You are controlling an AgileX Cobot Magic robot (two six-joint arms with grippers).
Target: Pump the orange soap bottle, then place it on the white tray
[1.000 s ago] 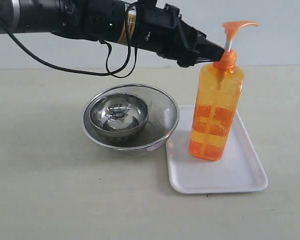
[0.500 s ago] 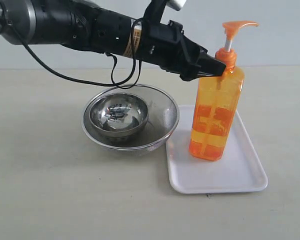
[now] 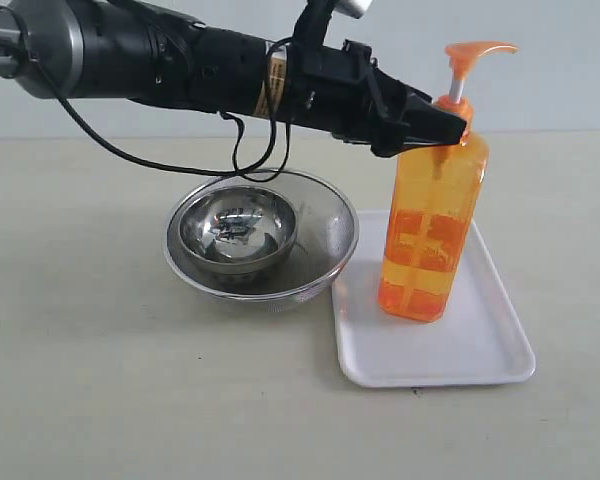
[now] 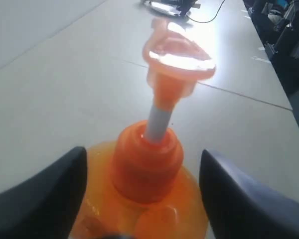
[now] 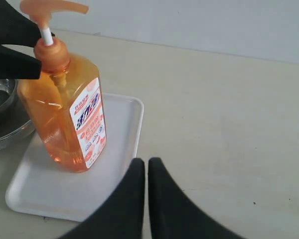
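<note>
Bottle collar [image 4: 147, 159] sits between parted left jaws

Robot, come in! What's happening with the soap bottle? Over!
Left gripper open, jaws flanking neck of orange soap bottle. Right gripper shut, clear of it. Bottle upright on white tray. Steel bowls beside tray, not blocking.

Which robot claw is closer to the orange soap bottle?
Left. The left gripper, open, straddles the neck of the orange soap bottle. The right gripper is shut and apart from it, beyond the edge of the white tray.
</note>
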